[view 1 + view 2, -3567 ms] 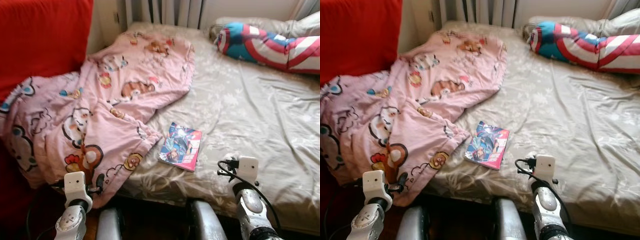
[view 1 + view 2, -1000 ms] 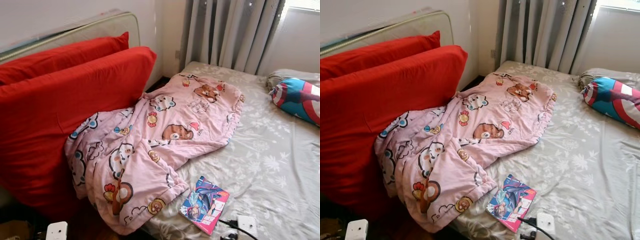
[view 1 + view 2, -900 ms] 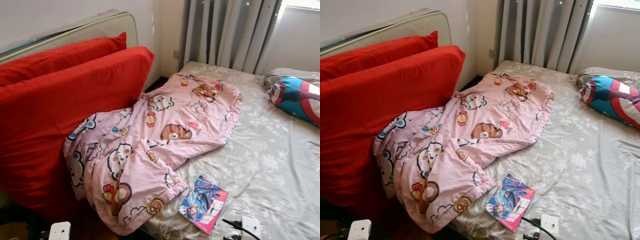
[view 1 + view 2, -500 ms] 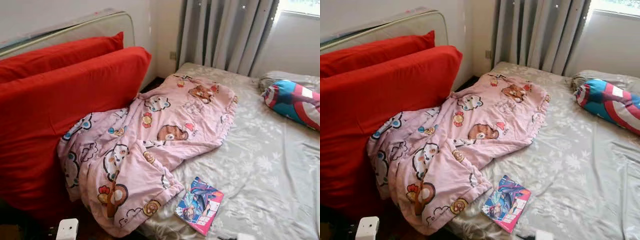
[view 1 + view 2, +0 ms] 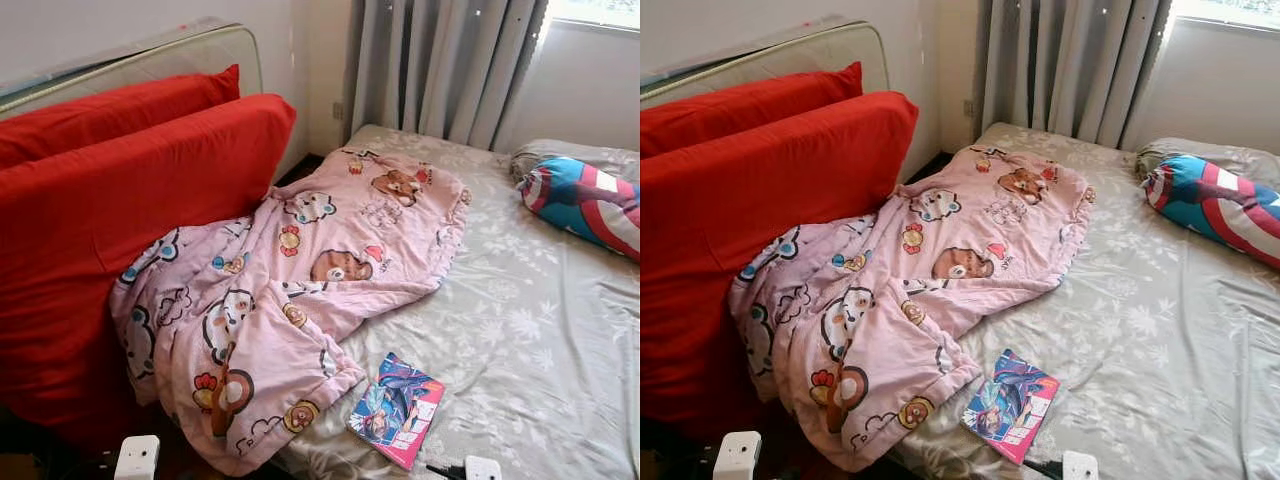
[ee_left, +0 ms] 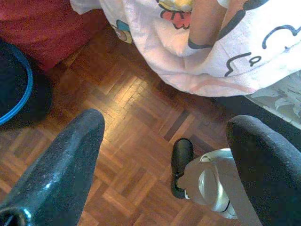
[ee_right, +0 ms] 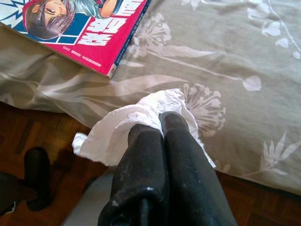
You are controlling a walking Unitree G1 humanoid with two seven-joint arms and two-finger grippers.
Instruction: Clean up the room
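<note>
A crumpled white tissue is pinched between the closed black fingers of the right gripper, which hangs at the near edge of the bed, above the grey flower-printed sheet where it drapes toward the wood floor. Just beside it on the sheet lies a comic book with a dark blue spine, near the foot corner of the mattress. A pink cartoon-print quilt sprawls across the bed's left half and spills over the side onto two big red cushions leaning against the wall. A pillow in red, white and blue rests at the far right by the grey curtains. The left gripper hangs with fingers spread wide and nothing between them, over the parquet floor beside the quilt's hanging edge.
</note>
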